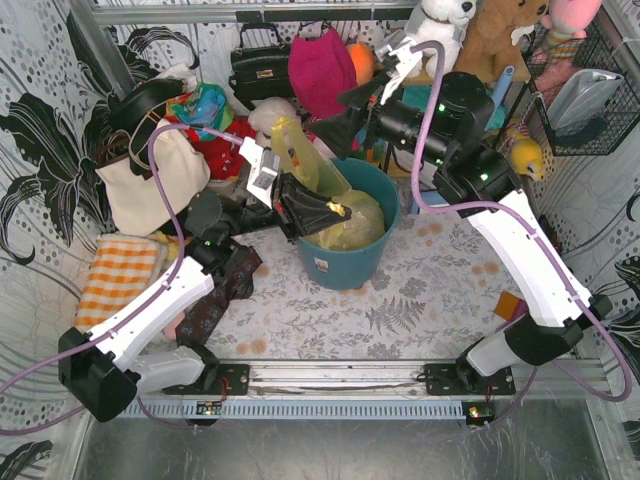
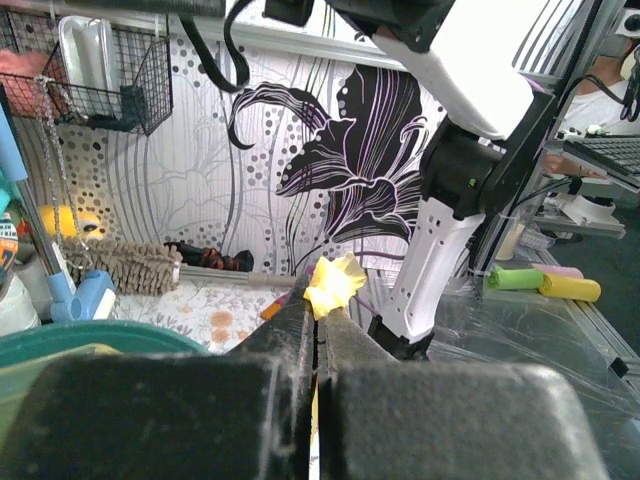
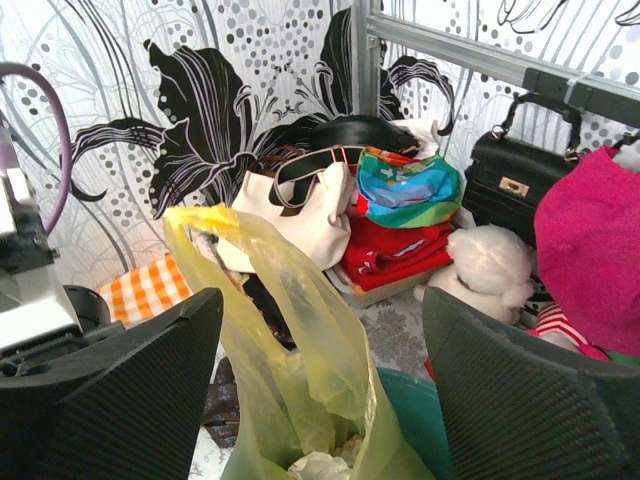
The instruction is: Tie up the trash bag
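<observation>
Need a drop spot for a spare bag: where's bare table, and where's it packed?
Bare tablecloth lies between the teal bucket and the front rail. A second patch sits right of the bucket, bordered by the right arm. Crowded: the left side, with tote bag, checked cloth and left arm; and the back, with black handbag and plush toys.

Trash bag point(image 3: 300, 340): translucent yellow, with white paper showing through.
Bucket point(image 1: 350, 265): teal.
Tote bag point(image 1: 150, 190): cream, with dark straps.
Handbag point(image 1: 262, 68): black, with a gold clasp.
Folded cloth point(image 1: 120, 275): orange-and-white check.
Table cover point(image 1: 420, 300): pale, printed with grey fern sprigs and orange blotches.
Walls point(image 1: 40, 130): white, with large black flowers and dots.
Arm casings point(image 1: 525, 250): white, with black joints.
</observation>
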`<action>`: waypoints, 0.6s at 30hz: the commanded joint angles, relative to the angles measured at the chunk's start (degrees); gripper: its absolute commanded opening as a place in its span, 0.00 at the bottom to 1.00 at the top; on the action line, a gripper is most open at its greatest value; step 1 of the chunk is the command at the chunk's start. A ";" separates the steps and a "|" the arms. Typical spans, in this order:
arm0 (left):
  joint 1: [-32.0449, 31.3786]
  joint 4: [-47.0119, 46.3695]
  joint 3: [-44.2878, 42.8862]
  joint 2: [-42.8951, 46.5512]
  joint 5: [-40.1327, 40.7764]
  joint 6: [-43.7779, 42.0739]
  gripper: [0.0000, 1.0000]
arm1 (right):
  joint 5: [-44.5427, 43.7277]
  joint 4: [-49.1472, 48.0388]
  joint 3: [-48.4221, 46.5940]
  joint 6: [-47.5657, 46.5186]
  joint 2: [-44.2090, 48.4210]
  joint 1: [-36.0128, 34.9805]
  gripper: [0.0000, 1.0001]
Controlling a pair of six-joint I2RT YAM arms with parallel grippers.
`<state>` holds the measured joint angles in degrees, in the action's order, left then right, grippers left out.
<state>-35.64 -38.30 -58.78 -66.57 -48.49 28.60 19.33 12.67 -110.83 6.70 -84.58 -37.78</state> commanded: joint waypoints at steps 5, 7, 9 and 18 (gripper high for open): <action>-0.22 -3.82 3.78 4.39 3.42 -0.44 0.00 | 0.45 4.90 -12.77 -2.13 -7.31 -6.52 0.88; -0.22 -3.75 3.56 4.35 3.34 -0.36 0.00 | -0.58 6.24 -14.98 -3.10 -8.71 -7.87 0.88; -0.22 -3.80 3.39 4.15 3.07 -0.11 0.00 | -1.60 8.14 -16.96 -4.65 -10.00 -8.98 0.88; -0.22 -5.16 3.07 3.34 2.01 1.26 0.00 | -5.28 10.54 -20.01 -9.59 -13.45 -10.04 0.79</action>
<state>-35.64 -40.27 -55.18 -63.16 -46.41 29.08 16.88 21.74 -127.72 0.40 -95.61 -47.53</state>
